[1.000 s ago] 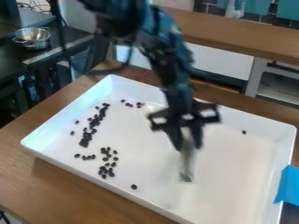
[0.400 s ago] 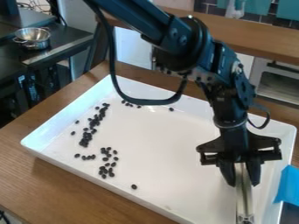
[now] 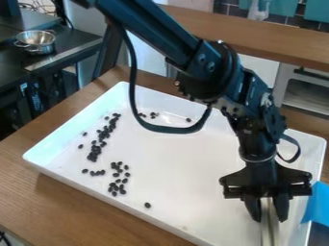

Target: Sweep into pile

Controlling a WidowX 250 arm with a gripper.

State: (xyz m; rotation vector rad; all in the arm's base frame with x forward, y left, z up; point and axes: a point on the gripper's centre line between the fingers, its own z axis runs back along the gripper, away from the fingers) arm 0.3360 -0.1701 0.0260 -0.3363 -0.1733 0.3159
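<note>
My gripper (image 3: 269, 211) hangs over the right front part of the white tray (image 3: 193, 202), shut on a pale, narrow sweeping tool (image 3: 270, 230) that points down toward the tray's front right corner. Black beans lie in the left half of the tray: a long slanting cluster (image 3: 96, 149) near the left wall and a second cluster (image 3: 118, 180) nearer the front wall. One bean (image 3: 147, 205) lies apart by the front wall. A few more beans (image 3: 153, 115) are near the back wall, with another bean (image 3: 188, 119) to their right.
Blue tape (image 3: 316, 206) is at the tray's right edge. The tray stands on a wooden table (image 3: 70, 202). A metal colander (image 3: 36, 42) sits on a dark counter at the upper left, and a wooden shelf (image 3: 257, 36) runs behind the tray.
The gripper has moved from mid-tray toward the right front with the tool held, and most recently a little farther toward the front. The left bean clusters look unchanged.
</note>
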